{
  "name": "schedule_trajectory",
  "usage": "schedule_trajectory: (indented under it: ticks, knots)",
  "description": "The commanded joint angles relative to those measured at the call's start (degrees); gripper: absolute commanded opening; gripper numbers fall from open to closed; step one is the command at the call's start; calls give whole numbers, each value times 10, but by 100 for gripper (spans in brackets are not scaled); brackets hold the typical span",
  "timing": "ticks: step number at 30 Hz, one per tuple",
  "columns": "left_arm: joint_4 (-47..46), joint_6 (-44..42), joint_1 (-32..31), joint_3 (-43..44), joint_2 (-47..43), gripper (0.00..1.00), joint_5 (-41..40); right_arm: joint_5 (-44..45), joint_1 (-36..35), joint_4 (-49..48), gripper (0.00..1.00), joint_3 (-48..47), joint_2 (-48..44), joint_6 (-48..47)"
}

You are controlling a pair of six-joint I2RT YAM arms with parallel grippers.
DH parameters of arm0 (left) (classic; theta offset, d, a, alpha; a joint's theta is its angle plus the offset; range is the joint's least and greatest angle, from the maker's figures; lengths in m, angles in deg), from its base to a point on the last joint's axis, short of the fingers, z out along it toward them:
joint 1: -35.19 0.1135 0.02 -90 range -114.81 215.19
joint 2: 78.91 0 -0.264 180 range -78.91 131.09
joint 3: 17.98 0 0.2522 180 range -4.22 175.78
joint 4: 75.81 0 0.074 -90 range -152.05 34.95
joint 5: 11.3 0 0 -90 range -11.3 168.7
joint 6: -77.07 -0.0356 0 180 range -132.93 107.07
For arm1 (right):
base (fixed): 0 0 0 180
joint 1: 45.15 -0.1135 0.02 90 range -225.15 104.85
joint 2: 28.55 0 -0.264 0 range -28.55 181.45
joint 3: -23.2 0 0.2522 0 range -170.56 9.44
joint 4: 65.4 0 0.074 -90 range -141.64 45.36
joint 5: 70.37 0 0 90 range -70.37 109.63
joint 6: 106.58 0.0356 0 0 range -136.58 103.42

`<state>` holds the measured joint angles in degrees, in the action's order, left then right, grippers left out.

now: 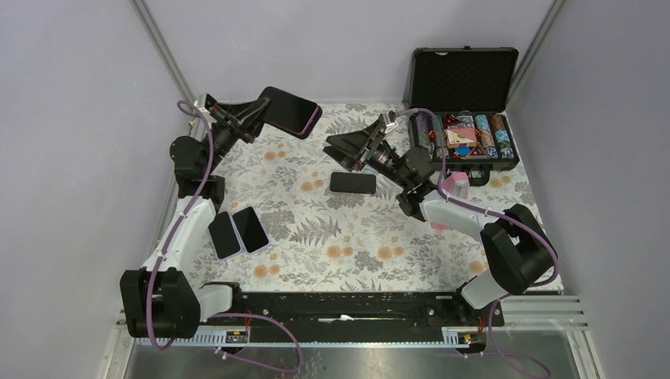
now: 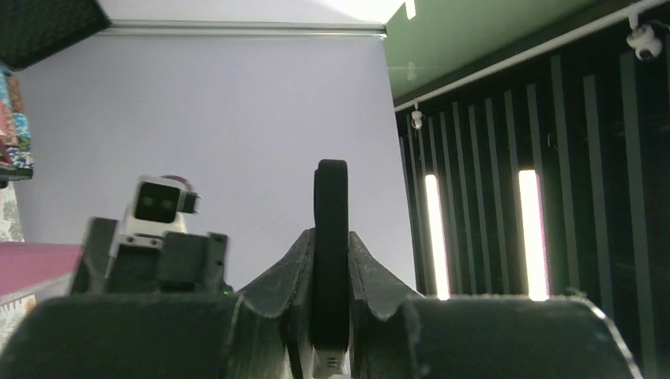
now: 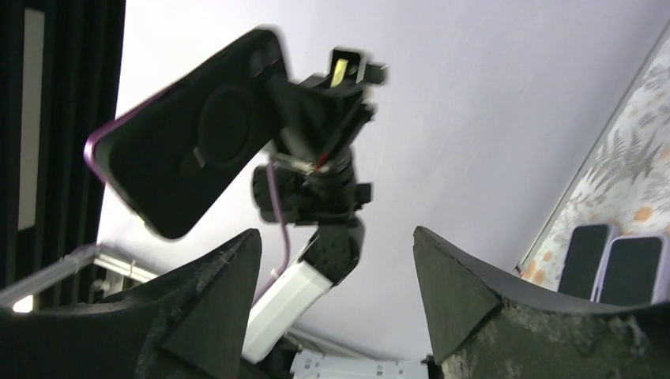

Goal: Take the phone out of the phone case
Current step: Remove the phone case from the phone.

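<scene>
Purple-rimmed phone case (image 1: 290, 110) hangs above the surface's far-left corner, pinched in the left gripper (image 1: 261, 112). Another phone (image 1: 352, 182) lies mid-surface under the spread right gripper (image 1: 338, 150). Extraction is still to be done; the held case still has its phone in it.

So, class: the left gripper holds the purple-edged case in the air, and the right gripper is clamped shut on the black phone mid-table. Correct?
Not quite. The right gripper is open and empty, as the right wrist view shows; the black phone lies loose mid-table. The left gripper does hold the purple-edged case in the air.
</scene>
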<state>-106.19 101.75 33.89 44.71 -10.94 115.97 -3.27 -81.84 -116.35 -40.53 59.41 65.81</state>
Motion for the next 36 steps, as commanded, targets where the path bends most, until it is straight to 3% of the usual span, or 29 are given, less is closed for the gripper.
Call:
schedule_trajectory:
  ticks: [1,6,13,27,31,36]
  knots:
    - [-67,103,4,75,-38,0,21,6,22,11,77,-17,-2,-20]
    - [-24,68,3,83,-47,0,31,-12,22,112,78,-60,-45,-108]
    - [-2,58,4,68,-50,0,32,-54,20,-12,81,-75,-61,-114]
    - [78,8,4,52,-63,0,38,-54,-31,-25,87,-144,-40,-121]
    - [78,9,4,46,-64,0,39,-45,-34,31,87,-152,-42,-133]
    - [55,31,4,43,-63,0,36,-41,-37,104,79,-156,-51,-177]
